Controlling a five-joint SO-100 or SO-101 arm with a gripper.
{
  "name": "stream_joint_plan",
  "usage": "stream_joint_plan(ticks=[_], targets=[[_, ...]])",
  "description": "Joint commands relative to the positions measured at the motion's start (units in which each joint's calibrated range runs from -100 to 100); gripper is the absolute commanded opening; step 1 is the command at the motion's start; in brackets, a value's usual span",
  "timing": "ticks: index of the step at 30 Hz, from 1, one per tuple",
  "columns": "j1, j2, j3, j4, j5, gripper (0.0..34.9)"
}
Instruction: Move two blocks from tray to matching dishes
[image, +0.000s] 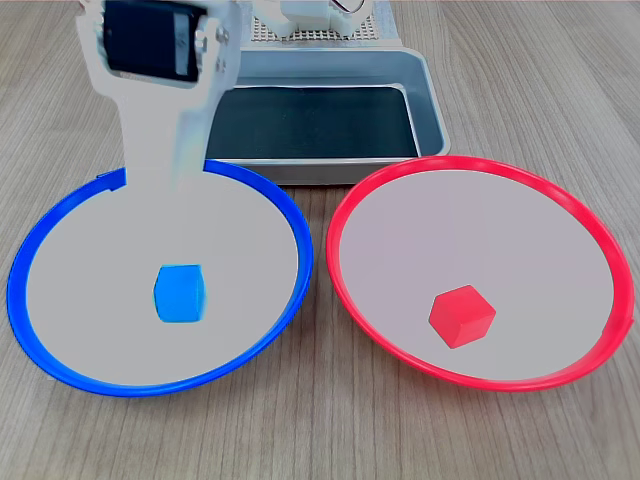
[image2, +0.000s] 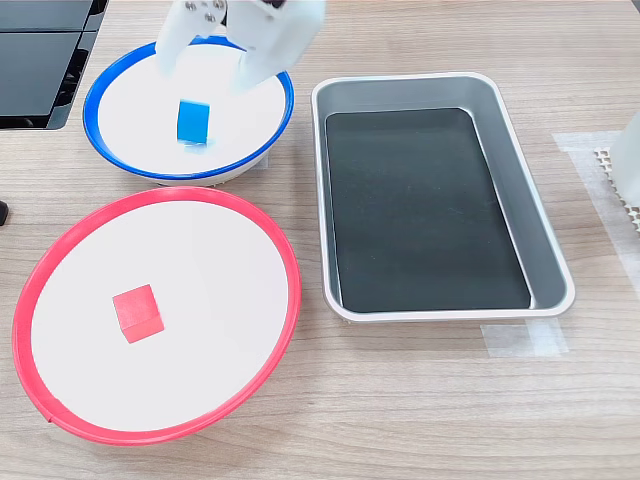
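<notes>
In the first exterior view, going from left to right, the blue-rimmed dish (image: 40, 240) comes first, and the blue cube (image: 181, 292) lies on its pale grey centre, below the white claw (image: 165, 170) and apart from it. The claw hangs over the far part of this dish, with its black motor block above, and in this view only one broad white finger (image: 160, 150) is seen, so here I cannot tell how the jaws stand. To the right of the claw sits the grey metal tray (image: 425, 100), and its black bottom is bare. Lower and to the right of the claw is the red-rimmed dish (image: 600, 240), with the red cube (image: 462, 316) resting on its pale centre, well apart from the claw. In the second exterior view the claw (image2: 205, 70) is above the blue-rimmed dish (image2: 100, 90), at the top left of the picture, and its two white fingers (image2: 172, 45) stand spread, one on each side above the blue cube (image2: 194, 121); nothing is held between them, and the cube lies just below them on the dish. Below the claw in this view is the red-rimmed dish (image2: 290, 290) with the red cube (image2: 137, 312), and to the right of the claw is the tray (image2: 545, 250). All stand on a wooden table (image2: 400, 400).
</notes>
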Motion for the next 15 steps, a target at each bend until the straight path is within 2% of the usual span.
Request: stream_joint_plan(ticks=[1, 2, 3, 4, 5, 6, 8, 10, 15], targets=[[-0.36, -8.14, 5.53, -4.99, 0.54, 15.9], [-0.36, -10.44, 7.80, -6.06, 0.59, 16.3], [-0.26, -13.85, 10.99, -7.38, 0.59, 14.6], [-0.17, -17.52, 14.54, -8.78, 0.54, 9.0], [-0.17, -24.94, 21.73, -11.75, 0.39, 1.8], [-0.26, -32.19, 29.01, -14.56, -0.44, 0.4], [-1.67, -48.05, 45.31, -20.34, -1.32, 0.3], [-3.18, -58.03, 54.96, -21.66, -1.81, 0.2], [-7.60, -87.46, 77.72, -16.05, -5.18, 0.1]])
